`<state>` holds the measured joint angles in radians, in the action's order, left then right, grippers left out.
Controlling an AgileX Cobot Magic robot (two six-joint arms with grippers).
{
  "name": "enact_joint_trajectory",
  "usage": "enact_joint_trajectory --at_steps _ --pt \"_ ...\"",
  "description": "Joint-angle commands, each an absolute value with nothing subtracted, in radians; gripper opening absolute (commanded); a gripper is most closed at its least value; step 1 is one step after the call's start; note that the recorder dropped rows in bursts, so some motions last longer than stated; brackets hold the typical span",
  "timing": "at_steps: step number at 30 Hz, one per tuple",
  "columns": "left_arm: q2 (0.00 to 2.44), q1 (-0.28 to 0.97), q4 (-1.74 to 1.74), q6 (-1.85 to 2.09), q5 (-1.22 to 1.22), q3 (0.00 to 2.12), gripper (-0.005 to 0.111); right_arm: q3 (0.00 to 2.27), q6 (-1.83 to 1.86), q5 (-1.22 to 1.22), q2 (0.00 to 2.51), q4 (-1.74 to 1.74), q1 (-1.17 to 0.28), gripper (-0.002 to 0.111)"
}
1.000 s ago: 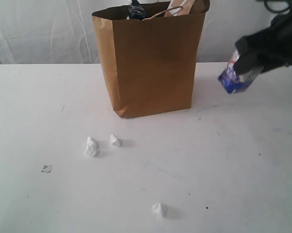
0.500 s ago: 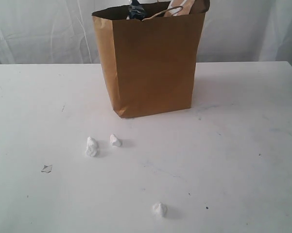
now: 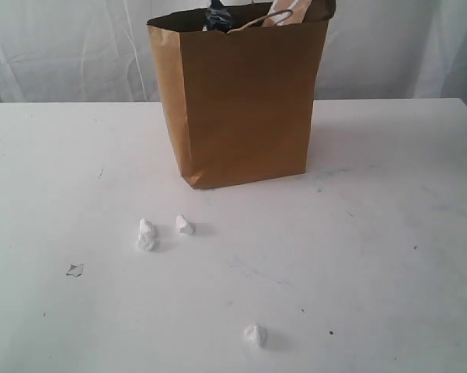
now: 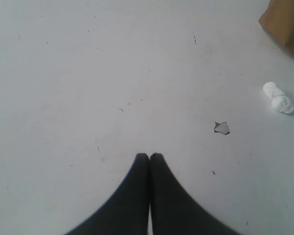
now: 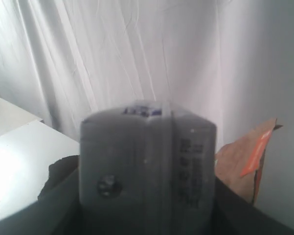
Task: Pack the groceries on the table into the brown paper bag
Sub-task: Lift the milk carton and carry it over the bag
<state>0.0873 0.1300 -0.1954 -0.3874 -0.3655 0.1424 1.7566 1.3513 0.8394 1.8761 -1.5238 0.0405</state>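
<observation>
Right gripper [image 5: 147, 208], at the exterior view's right edge a second ago, is now out of it, small white-blue carton [image 5: 147, 161] clamped in its jaws, aloft; I judge the drop into the brown paper bag [image 3: 245, 109] comes next; left gripper [image 4: 149, 157] pinched shut, empty.

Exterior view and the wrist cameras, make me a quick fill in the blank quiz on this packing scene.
The brown paper bag stands ___ on the table.
___ small white lumps lie in front of it.
The left gripper is shut and holds ___.
The right gripper grips the small white-blue carton, not yet in the ___.
Missing: upright, three, nothing, bag.
</observation>
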Motion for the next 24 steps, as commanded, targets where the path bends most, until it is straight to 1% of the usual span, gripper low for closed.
enact_joint_trajectory --at_steps 1,10,16,24 --pt "0.083 0.129 -0.187 -0.390 -0.367 0.139 0.000 1.772 1.450 0.905 1.920 -1.636 0.051 0.000" --pt "0.083 0.129 -0.187 -0.390 -0.367 0.139 0.000 1.826 1.545 0.983 2.029 -1.695 0.031 0.000" --pt "0.083 0.129 -0.187 -0.390 -0.367 0.139 0.000 1.828 1.685 1.031 2.079 -1.709 0.030 0.000" --pt "0.083 0.129 -0.187 -0.390 -0.367 0.139 0.000 1.828 1.780 1.033 2.119 -1.744 0.029 0.000"
